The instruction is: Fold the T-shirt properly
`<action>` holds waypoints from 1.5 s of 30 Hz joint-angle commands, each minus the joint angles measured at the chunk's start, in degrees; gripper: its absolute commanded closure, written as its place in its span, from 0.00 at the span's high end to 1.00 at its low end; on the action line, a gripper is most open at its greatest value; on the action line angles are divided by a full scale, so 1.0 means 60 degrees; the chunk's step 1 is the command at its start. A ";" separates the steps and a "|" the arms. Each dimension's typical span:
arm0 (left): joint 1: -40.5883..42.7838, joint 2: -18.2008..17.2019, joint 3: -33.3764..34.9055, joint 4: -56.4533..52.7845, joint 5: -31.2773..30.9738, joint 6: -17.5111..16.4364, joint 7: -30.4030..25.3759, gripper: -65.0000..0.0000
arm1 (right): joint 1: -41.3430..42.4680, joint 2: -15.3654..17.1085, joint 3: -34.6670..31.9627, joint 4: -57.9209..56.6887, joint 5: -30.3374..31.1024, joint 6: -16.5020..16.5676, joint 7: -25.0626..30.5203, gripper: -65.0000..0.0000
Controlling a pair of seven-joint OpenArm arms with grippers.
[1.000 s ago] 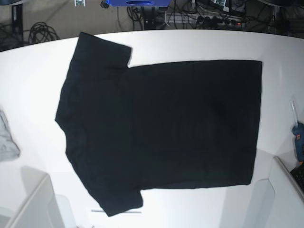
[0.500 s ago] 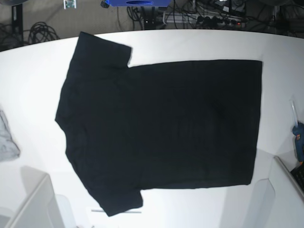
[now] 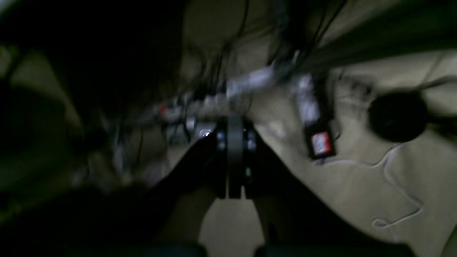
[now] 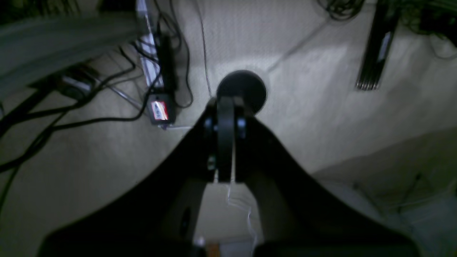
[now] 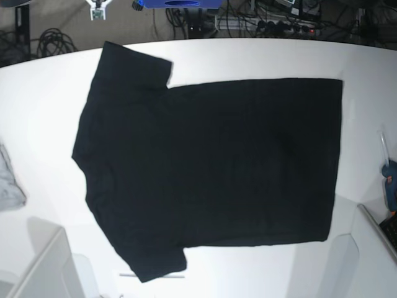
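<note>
Left gripper: the black left gripper (image 3: pixel 230 194) had its fingers pressed together with nothing between them; it hung over a beige carpeted floor (image 3: pixel 410 178), the view blurred and dim.
Right gripper: the black right gripper (image 4: pixel 225 178) was likewise pressed together and empty, hanging over the same kind of floor beside a black round disc-shaped foot (image 4: pixel 250 87).
T-shirt: the large plain black short-sleeved cloth T-shirt (image 5: pixel 211 167) lay spread flat on the white worktop (image 5: pixel 37 118), collar end toward the base view's left, straight hem toward its right, one sleeve toward the far edge and the other toward the near edge; no print showed on the upturned face.
Arms: only the tips of the arms showed at the top edge of the base view, and neither gripper was near the T-shirt.
Grey cloth: a small crumpled grey cloth (image 5: pixel 8 186) sat at the left border of the base view, apart from the T-shirt.
Blue tool: a blue object (image 5: pixel 389 183) rested at the right border, apart from the hem.
Cables: black cables (image 4: pixel 89 117) and a pale power strip (image 3: pixel 246 80) lay on the floor.
</note>
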 commanded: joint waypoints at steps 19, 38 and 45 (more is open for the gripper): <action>-0.0471 -0.0184 -0.0151 0.0742 -0.0010 0.0024 -0.0186 0.00 | -0.0355 0.0028 0.0097 0.1666 -0.0082 -0.0075 0.0002 0.00; -0.1043 -0.0037 -0.1485 0.3277 0.0005 0.0009 -0.0171 0.00 | 0.1945 0.0013 0.1226 0.2853 0.1296 -0.0031 0.0002 0.00; -0.1819 -0.0023 -0.2466 0.3248 -0.1929 -0.1646 -0.0098 0.00 | 0.2693 0.0101 0.1226 0.2853 0.3200 -0.0031 0.0002 0.29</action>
